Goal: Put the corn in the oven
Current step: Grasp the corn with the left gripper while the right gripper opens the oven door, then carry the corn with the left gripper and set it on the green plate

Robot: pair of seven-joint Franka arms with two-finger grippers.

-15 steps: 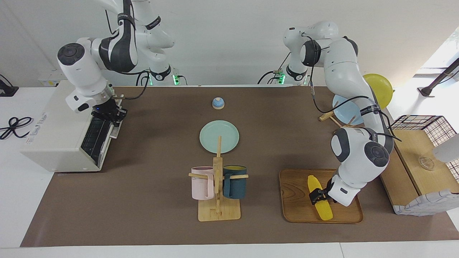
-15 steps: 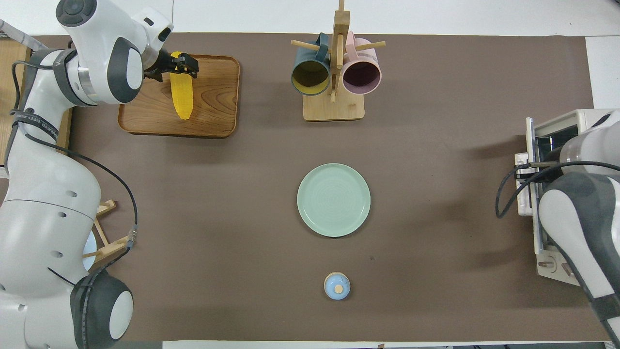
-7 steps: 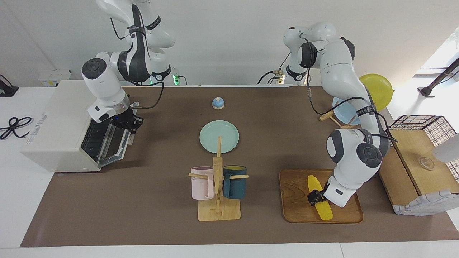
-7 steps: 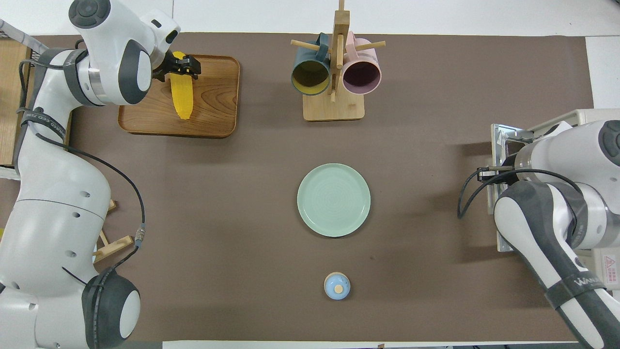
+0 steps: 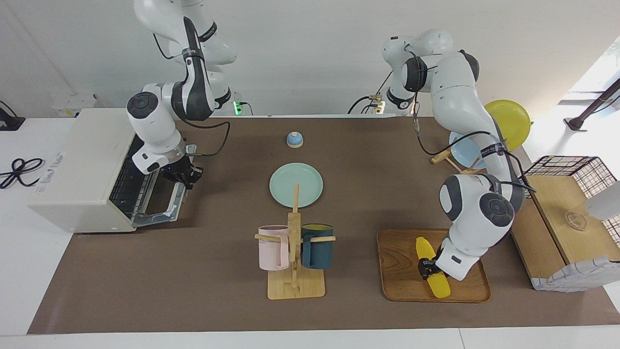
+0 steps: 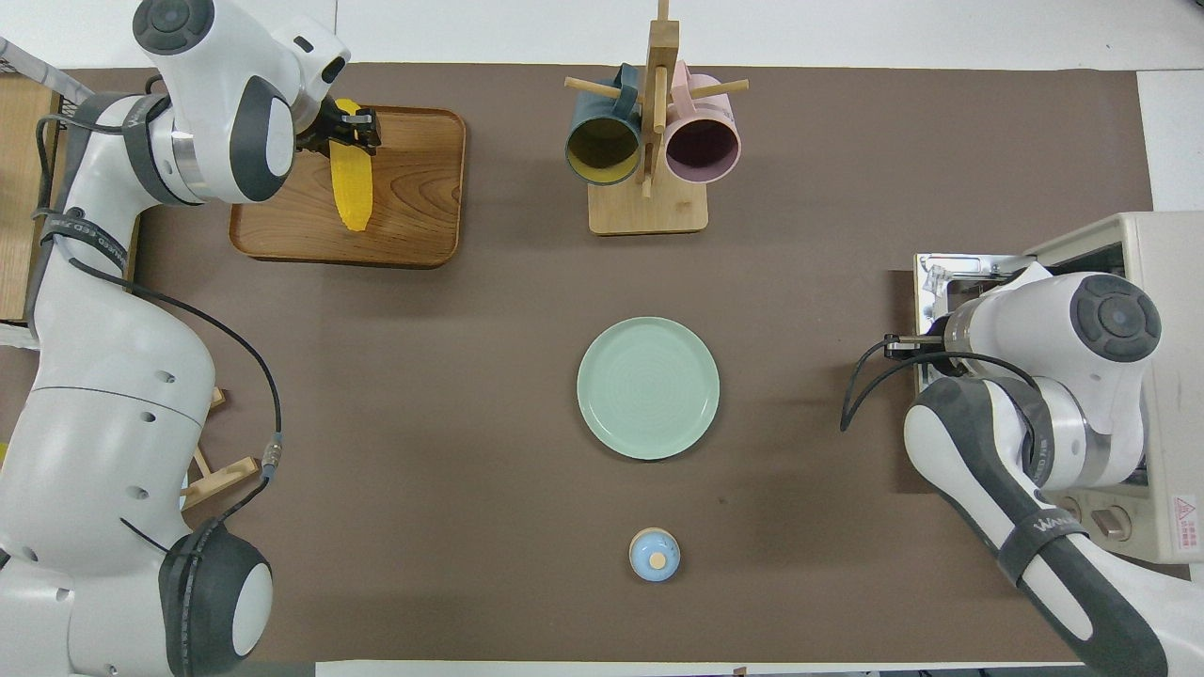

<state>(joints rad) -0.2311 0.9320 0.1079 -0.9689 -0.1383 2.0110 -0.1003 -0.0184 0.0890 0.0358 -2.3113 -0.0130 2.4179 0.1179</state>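
Take the round mint-green plate (image 6: 648, 387) at the middle of the brown table cover as the centre of a clock seen from overhead, with twelve pointing away from the robots.

The long bright-yellow corn cob (image 6: 351, 188) lies on the rectangular wooden tray (image 6: 414, 188) at about ten o'clock, toward the left arm's end of the table. The cob runs roughly along the twelve-to-six line, its tapered tip pointing to six. The left gripper (image 5: 426, 269) is down on the tray with its black fingers clamped across the cob, closer to the blunt end than to the tip. The cob's yellow shows on both sides of the fingers, and it looks to be resting on the wood.

The boxy cream-white toaster oven (image 5: 82, 165) stands at three o'clock, at the right arm's end of the table. Its dark glass door (image 5: 162, 198) hangs swung down and outward toward the plate, so the wire rack inside shows. The right gripper (image 5: 188, 175) sits at the door's free upper edge with its fingertips closed together. Whether they clasp the handle cannot be told, because the wrist covers that spot from overhead.

At twelve o'clock a light wooden mug stand (image 6: 649, 202) carries a pale pink mug (image 5: 273, 247) and a dark blue mug (image 5: 317, 246) on its pegs. At six o'clock, nearer to the robots, stands a small blue dome with a wooden knob (image 6: 654, 555).
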